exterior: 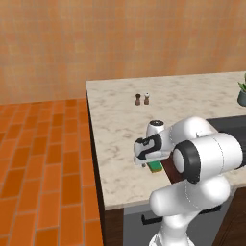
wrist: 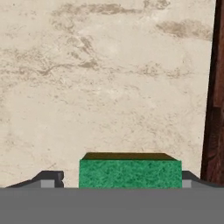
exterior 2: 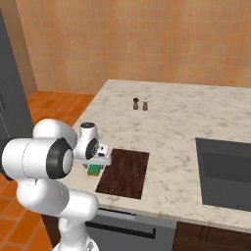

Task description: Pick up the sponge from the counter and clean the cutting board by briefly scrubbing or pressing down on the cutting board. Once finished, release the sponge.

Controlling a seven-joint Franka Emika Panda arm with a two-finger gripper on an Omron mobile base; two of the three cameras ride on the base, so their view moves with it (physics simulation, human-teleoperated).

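The gripper (wrist: pixel 130 183) is down over the sponge (wrist: pixel 130 173), its 2 fingers (wrist: pixel 51 179) set on either side of the green block; whether they are pressing it yet I cannot tell. The sponge lies on the counter (exterior 2: pixel 171 117) just left of the cutting board (exterior 2: pixel 125 172), near the front edge. 2 small shakers (exterior 2: pixel 140 103) stand farther back, and the sink (exterior 2: pixel 225 171) lies to the right.

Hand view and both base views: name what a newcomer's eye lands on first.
The white arm bends low over the counter's near corner, its tool straddling the green sponge. Right beside the sponge lies the dark cutting board. Farther back stand two small shakers, with the dark sink at the right.
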